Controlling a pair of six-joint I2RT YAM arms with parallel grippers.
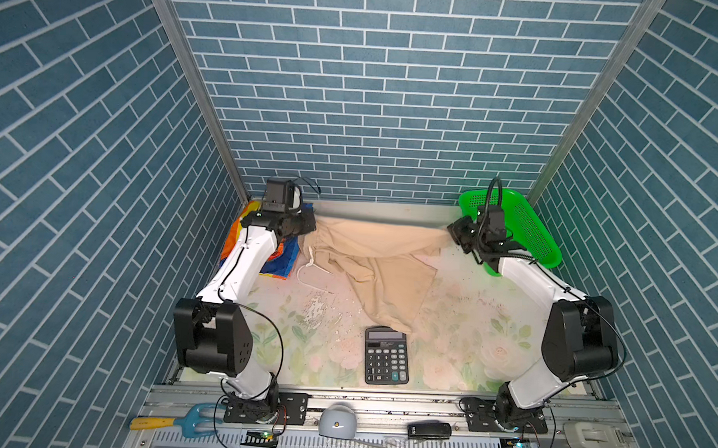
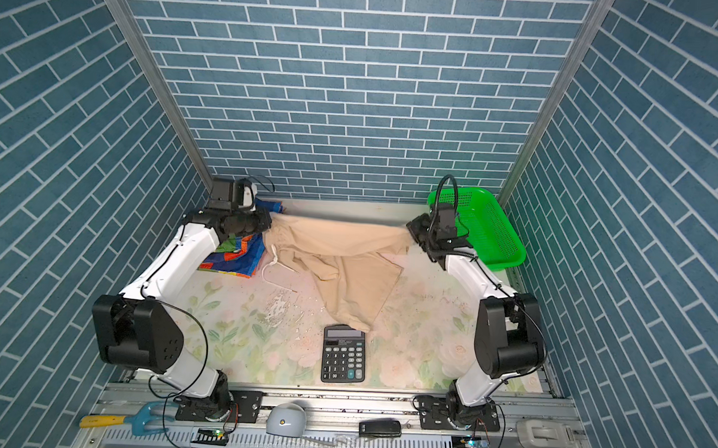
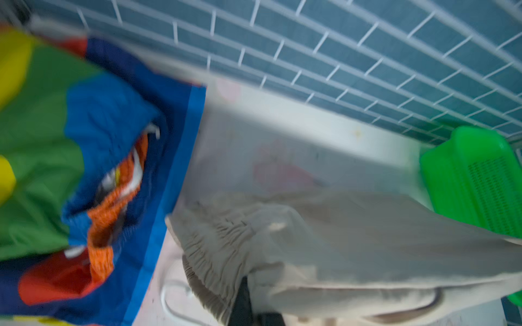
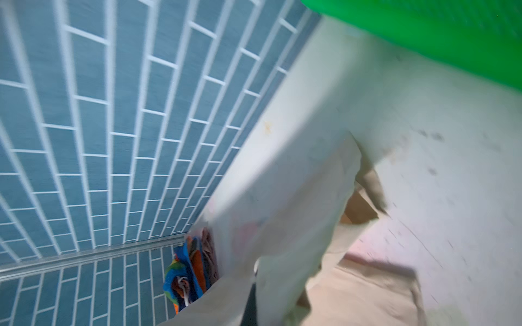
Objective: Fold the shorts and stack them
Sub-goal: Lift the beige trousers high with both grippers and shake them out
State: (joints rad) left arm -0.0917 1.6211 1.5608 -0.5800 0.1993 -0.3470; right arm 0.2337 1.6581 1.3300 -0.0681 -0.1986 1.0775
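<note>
now left pincer [image 1: 313, 227] and right pincer [image 1: 450, 231] clamp beige shorts [image 1: 381, 242] taut (far edge); hem reaches calculator [image 1: 386, 355]

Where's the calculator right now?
In both top views the calculator lies in the middle of the table, towards its front edge. The drooping end of the beige shorts reaches its far right corner.

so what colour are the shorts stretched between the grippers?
The shorts are plain beige, with a white drawstring; clearest in a top view.
</note>
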